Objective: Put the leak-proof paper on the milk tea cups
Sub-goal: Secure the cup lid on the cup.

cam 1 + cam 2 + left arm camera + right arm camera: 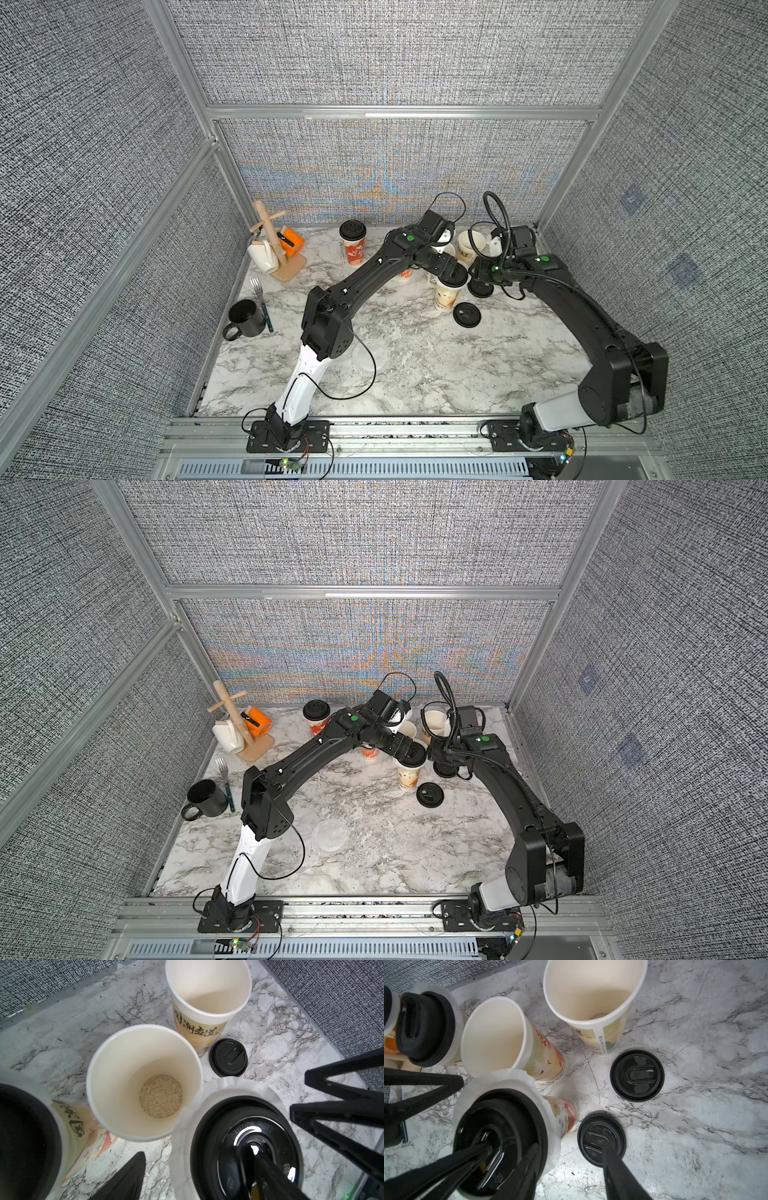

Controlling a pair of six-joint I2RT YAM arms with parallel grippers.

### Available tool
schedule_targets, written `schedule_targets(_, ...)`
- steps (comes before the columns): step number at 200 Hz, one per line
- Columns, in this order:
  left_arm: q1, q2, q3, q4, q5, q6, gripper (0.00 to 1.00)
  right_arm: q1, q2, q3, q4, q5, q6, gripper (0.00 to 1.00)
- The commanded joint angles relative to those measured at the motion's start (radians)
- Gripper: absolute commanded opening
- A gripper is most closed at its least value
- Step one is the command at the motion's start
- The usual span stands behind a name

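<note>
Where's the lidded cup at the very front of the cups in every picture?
In a top view: lidded cup, frontmost of the cups, right of centre.
In a top view: same place.
Left wrist: close up, shiny lid ringed by paper.
Right wrist: close up, same lid and paper.
Shared landmark: the farther open cup.

Non-task objects on the marble tabletop (436, 374).
At the left edge a black mug (245, 318) stands upright just beside a fork (261, 299). Behind them a wooden mug tree (272, 245) carries an orange mug (291, 243) and a white mug (262, 257). Two loose black lids (637, 1075) lie flat at the right.
</note>
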Motion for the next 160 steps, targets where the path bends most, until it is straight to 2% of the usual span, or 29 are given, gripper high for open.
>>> schedule_targets(1, 0.002, 0.014, -0.011, -0.139, -0.091, 0.023, 0.82, 0.003, -0.014, -0.002, 0.002, 0.019, -0.002, 0.51)
schedule_targets(94, 0.001, 0.015, -0.012, -0.144, -0.095, 0.024, 0.82, 0.047, 0.024, 0.004, 0.009, 0.019, 0.009, 0.51)
schedule_targets(160, 0.002, 0.011, -0.02, -0.145, -0.09, 0.024, 0.82, 0.048, 0.035, -0.077, 0.018, 0.057, 0.03, 0.49)
